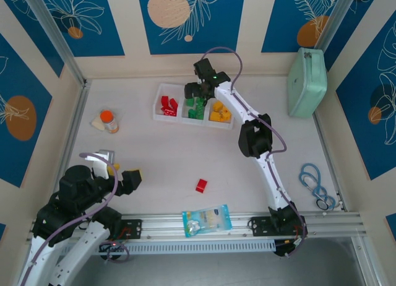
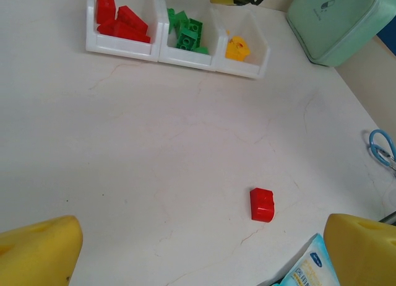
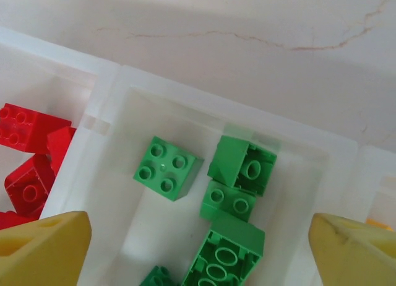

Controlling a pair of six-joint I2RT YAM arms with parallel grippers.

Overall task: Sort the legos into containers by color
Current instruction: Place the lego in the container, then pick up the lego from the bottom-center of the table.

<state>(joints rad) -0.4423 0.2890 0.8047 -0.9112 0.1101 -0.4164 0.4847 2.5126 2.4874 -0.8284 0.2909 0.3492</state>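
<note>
The containers are one white tray [image 1: 156, 108] [image 2: 185, 59] of three compartments at the table's far middle. Red legos [image 1: 168, 104] [image 2: 120, 21] [image 3: 28, 168] lie in the left one, green legos [image 1: 196, 109] [image 2: 187, 31] [image 3: 168, 167] in the middle, yellow legos [image 1: 219, 114] [image 2: 237, 48] in the right. One red lego [image 1: 201, 186] [image 2: 262, 204] lies loose on the near table. My right gripper [image 1: 199, 95] [image 3: 198, 249] hovers open over the green compartment, holding nothing. My left gripper [image 1: 122, 173] [image 2: 201, 255] is open and empty, high at the near left, left of the loose red lego.
A mint-green case [image 1: 307, 82] [image 2: 337, 20] stands at the far right. An orange-capped bottle [image 1: 109, 121] sits at the left. Blue scissors [image 1: 317, 186] [image 2: 383, 148] lie at the right edge. A clear printed bag [image 1: 207, 220] [image 2: 309, 268] rests on the near rail.
</note>
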